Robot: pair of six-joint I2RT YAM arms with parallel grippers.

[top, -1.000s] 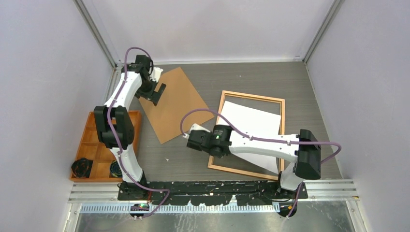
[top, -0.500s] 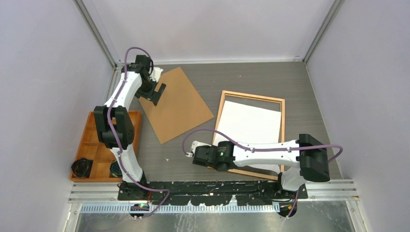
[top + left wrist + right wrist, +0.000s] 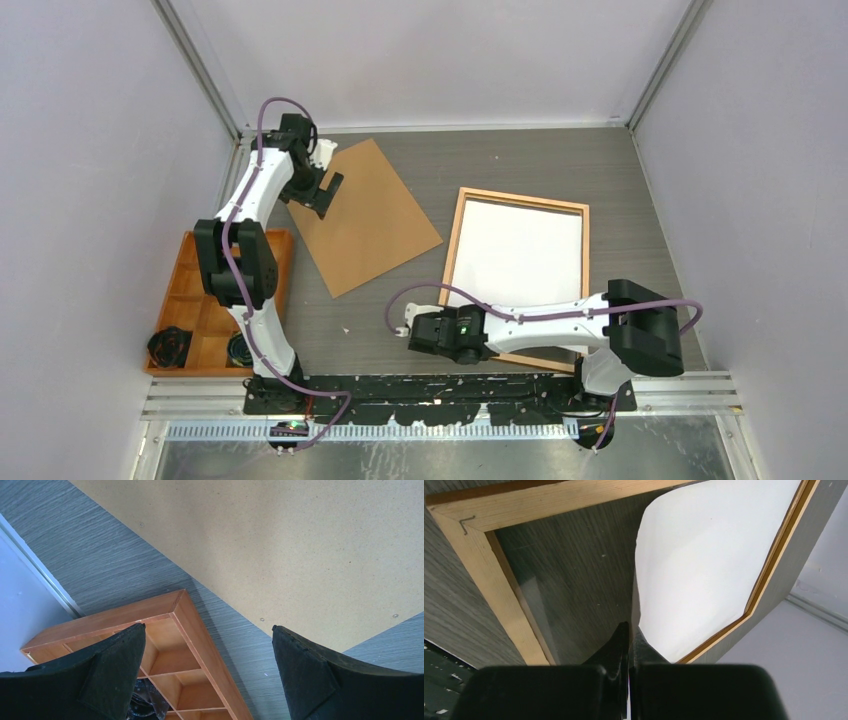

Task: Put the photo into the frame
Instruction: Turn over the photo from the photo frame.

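The right gripper [image 3: 629, 630] is clenched on the near edge of the large rectangular photo [image 3: 704, 565], and this edge is lifted a little. The rest of the photo lies white side up inside the thin-railed orange-brown wooden picture frame [image 3: 479, 560], on the grey table [image 3: 600, 170]. The left gripper [image 3: 207, 630] hangs with its fingers wide apart, holding nothing, above the flat brown fibreboard sheet [image 3: 280, 540], near the orange wooden compartment tray [image 3: 192, 620].

A dark grey wood-grain table [image 3: 520, 160] fills the middle. Plain pale lilac walls [image 3: 80, 150] rise on its left, far and right sides, with metal posts [image 3: 200, 70] at its far corners. A ridged metal rail [image 3: 700, 385] runs along its near edge.
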